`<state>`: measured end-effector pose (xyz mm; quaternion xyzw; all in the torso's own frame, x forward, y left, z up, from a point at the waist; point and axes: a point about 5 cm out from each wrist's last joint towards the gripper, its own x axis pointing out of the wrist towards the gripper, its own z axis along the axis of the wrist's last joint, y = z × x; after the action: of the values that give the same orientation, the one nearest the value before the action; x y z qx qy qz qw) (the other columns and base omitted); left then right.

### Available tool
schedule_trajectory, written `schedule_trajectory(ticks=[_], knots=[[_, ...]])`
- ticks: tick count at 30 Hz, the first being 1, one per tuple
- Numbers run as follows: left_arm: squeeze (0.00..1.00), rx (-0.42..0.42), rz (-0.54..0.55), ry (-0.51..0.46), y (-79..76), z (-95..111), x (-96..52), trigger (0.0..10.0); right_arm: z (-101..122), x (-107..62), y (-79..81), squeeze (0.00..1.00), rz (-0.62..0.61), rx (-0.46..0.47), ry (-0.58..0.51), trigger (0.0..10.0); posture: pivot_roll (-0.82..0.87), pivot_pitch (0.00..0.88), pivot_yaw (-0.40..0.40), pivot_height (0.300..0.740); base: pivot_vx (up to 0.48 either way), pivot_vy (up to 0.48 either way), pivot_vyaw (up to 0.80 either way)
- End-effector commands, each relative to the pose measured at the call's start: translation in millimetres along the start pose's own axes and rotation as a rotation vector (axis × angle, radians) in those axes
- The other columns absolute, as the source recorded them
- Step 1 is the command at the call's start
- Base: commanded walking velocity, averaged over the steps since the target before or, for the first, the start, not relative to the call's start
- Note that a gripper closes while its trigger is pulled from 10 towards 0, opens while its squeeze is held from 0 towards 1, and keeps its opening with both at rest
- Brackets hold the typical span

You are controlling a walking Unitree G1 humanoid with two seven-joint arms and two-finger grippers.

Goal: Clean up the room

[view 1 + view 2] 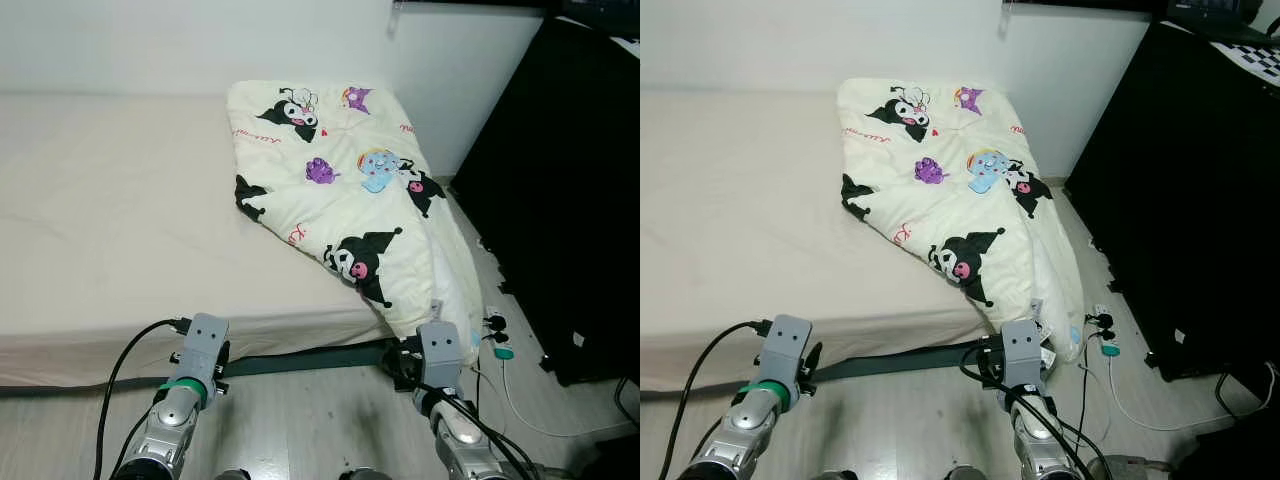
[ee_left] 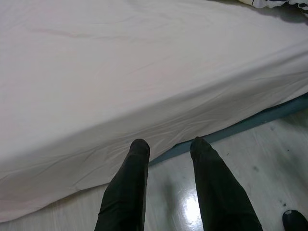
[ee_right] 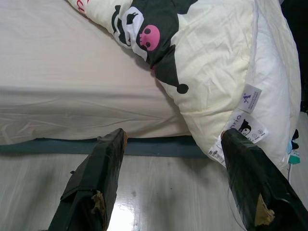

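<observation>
1. A cream quilted comforter printed with black cartoon characters (image 1: 345,190) lies crumpled on the right side of a low bed with a plain beige fitted sheet (image 1: 110,210) — its lower corner spills over the mattress edge and hangs down to the pale wood-look floor (image 1: 310,420).
2. White care labels (image 3: 245,115) are sewn at that hanging corner, touching the right gripper's finger in the right wrist view.
3. The right gripper (image 3: 175,139) hovers low over the floor just before the hanging corner, fingers spread wide with nothing between them.
4. The left gripper (image 2: 168,147) is held near the mattress edge further left, its two black fingers parted a little and holding nothing.
5. A dark teal bed base (image 1: 300,358) runs under the mattress.
6. To the right stands a tall black cabinet (image 1: 565,190) — white cables and a plug with a teal piece (image 1: 500,345) lie on the floor between it and the bed.
7. A white wall (image 1: 150,45) rises behind the bed.
</observation>
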<state>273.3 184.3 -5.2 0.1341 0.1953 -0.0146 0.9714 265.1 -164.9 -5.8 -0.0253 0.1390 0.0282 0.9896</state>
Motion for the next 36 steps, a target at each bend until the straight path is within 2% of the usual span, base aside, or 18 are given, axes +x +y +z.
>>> schedule_trajectory(ticks=[1, 36], knots=[[0.0, 0.0, -0.008, 0.014, -3.0, -4.5, -1.6, 10.0, -5.8, -2.5, -3.1, 0.0, -0.012, 0.005, 0.029, 10.0, 0.0, 0.038, -0.026, 0.74, 0.0, 0.0, 0.0], [0.0, 0.006, -0.013, 0.015, -5.7, -5.1, -1.6, 10.0, -5.1, -1.9, -4.2, 0.0, -0.012, 0.004, 0.028, 10.0, 0.0, 0.043, -0.027, 0.74, 0.0, 0.0, 0.0]])
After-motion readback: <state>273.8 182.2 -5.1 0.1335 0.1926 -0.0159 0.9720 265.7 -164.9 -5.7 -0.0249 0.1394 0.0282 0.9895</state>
